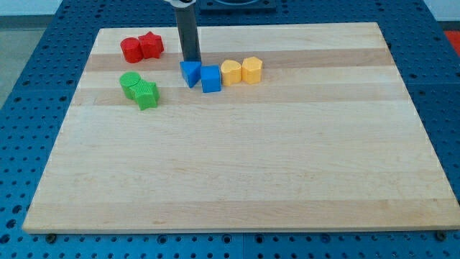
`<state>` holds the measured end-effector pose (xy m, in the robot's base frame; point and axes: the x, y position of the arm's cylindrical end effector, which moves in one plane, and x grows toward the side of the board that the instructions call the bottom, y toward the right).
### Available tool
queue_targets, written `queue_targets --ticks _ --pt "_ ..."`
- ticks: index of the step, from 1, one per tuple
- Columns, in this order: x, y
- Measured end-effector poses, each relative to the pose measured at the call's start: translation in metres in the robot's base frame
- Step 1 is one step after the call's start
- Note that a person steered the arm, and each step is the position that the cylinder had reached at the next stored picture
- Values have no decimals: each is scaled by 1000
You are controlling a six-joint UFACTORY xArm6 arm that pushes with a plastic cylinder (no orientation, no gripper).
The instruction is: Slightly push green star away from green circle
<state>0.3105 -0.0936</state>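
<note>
Two green blocks sit touching at the board's left. The upper-left one (131,83) has a round outline and looks like the green circle. The lower-right one (147,95) looks like the green star, though the shapes are hard to tell apart. My rod comes down from the view's top, and my tip (191,60) rests just above a wedge-like blue block (190,73), at or very near its top edge. The tip is to the right of and above the green pair, about a block's width away from them.
A blue cube (210,79) touches the wedge-like blue block on its right. Two yellow blocks (231,72) (252,70) stand side by side right of the cube. Two red blocks (131,50) (152,44) sit touching near the board's top left, above the green pair.
</note>
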Motion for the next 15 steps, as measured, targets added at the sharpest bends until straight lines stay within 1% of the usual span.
queue_targets --ticks 1,2,3,5,8,9,10,11,12,13,14,15 --pt "13 -11" --pt "17 -13" --pt "13 -12" --pt "-46 0" --pt "-45 -16" --pt "-34 -18" --pt "-13 -22" --pt "15 -37" --pt "18 -53" --pt "34 -60" --pt "77 -57" --pt "84 -56"
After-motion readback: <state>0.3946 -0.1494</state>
